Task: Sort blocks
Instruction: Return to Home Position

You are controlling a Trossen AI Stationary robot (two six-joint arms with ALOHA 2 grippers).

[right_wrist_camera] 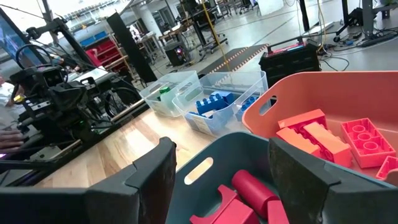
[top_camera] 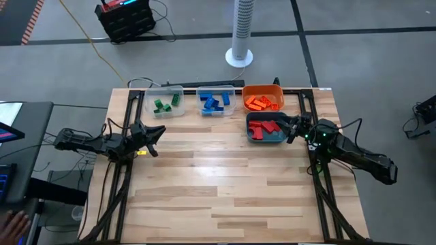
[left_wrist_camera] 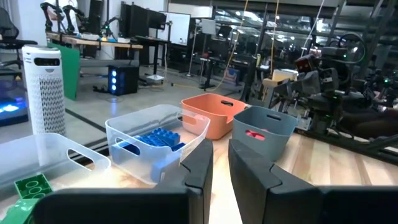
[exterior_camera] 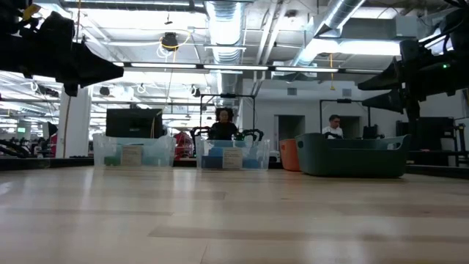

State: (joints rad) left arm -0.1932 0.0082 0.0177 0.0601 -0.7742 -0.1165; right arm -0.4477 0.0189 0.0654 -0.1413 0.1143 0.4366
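Apparently sorted: blocks red in teal bin right under right pincer, released, holding nothing. Left pincer nearly clenched, empty, hanging over bare desk. Best lift right pincer straight up, clear of bin rim. Bin contents hidden in low view; stray blocks hard to rule out.

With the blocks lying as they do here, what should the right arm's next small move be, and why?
Probably lift the right gripper back from the teal bin: it is open and empty over the red blocks, and no blocks show loose on the table.
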